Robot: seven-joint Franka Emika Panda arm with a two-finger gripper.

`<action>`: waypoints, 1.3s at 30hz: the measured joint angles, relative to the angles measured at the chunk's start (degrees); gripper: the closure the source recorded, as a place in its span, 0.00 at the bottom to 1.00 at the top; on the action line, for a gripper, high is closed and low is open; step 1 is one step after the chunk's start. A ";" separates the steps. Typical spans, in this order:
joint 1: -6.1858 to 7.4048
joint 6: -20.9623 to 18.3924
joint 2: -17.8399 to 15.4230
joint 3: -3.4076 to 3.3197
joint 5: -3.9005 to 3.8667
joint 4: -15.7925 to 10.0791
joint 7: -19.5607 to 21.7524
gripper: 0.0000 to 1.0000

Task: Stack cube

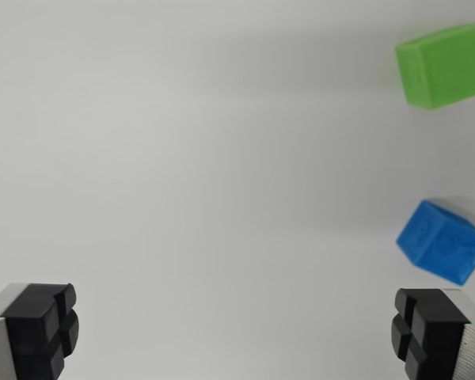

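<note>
Nearest the camera, the gripper has its two black-padded fingers spread wide apart at the bottom corners of the wrist view, with nothing between them but bare white table.

Just beyond the pad on the wrist view's right, at about four o'clock from the picture's centre, lies the blue cube. It sits turned on the table so that a corner points toward the camera, and its top face carries some raised or moulded marking that is too blurred to read.

Farther off, at about two o'clock near the top edge, rests the green cube, well apart from the blue one and also slightly rotated.

Both blocks look like small, rigid plastic pieces, probably light and unlikely to deform or break under a firm pinch. Their smooth faces could slip if caught across corners, so the sensible hold is on two opposite flat sides, low enough to be secure, with the wrist turned first to match the cube's skew. Which cube goes on top cannot be told from this view.
</note>
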 joint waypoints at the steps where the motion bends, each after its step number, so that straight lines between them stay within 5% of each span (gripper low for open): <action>1: -0.02 0.08 0.00 -0.02 0.00 -0.09 0.02 0.00; 18: -0.86 3.73 -0.49 -1.26 0.00 -4.29 1.19 0.00; 39: -2.91 10.98 -0.57 -3.57 0.04 -11.54 3.38 0.00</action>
